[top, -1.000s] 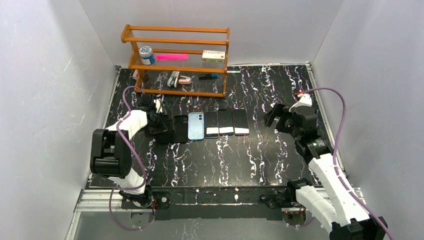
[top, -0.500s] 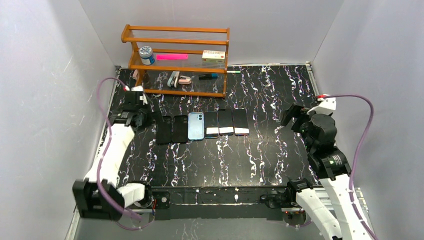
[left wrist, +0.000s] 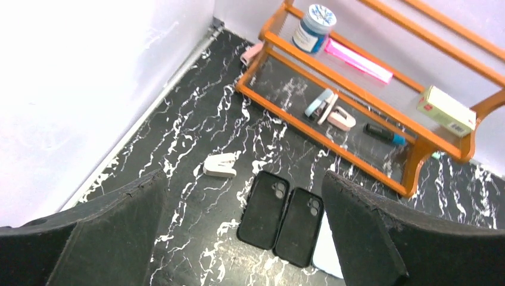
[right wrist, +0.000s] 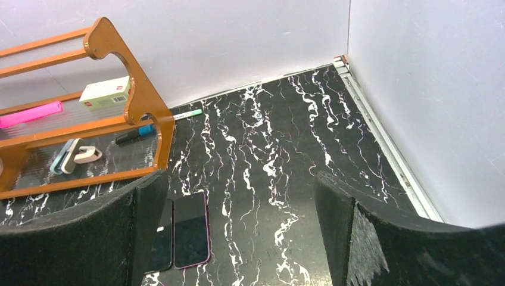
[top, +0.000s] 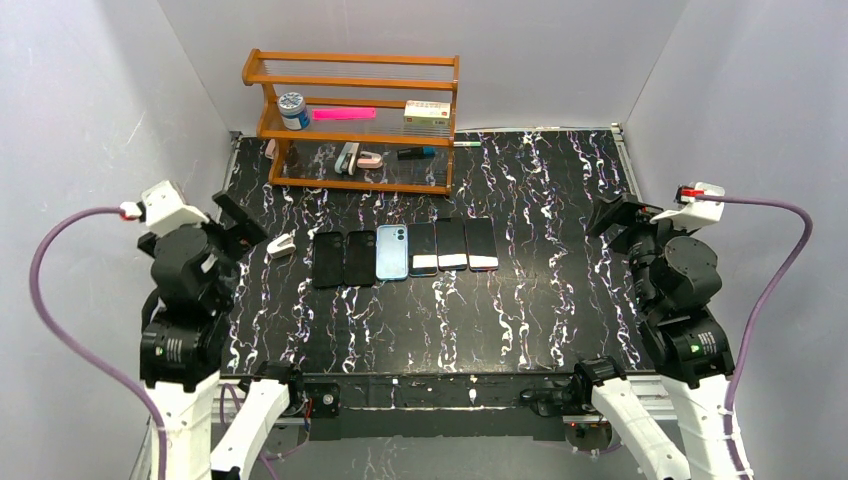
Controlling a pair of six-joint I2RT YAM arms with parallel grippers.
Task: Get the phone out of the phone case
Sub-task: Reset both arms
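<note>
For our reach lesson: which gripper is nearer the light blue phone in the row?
Left. The left gripper hovers off the row's left end, two black cases away from the light blue phone; the right gripper hovers well past the row's right end.

A wooden rack [top: 352, 58] holds a jar [top: 293, 109], pink bar [top: 343, 113] and box [top: 427, 111]; a white clip [top: 281, 244] lies on the worktop [top: 520, 300].

two black phone cases [left wrist: 265, 210] side by side (camera holes uppermost), white clip [left wrist: 219, 165] near, orange rack [left wrist: 420, 158] behind
</note>
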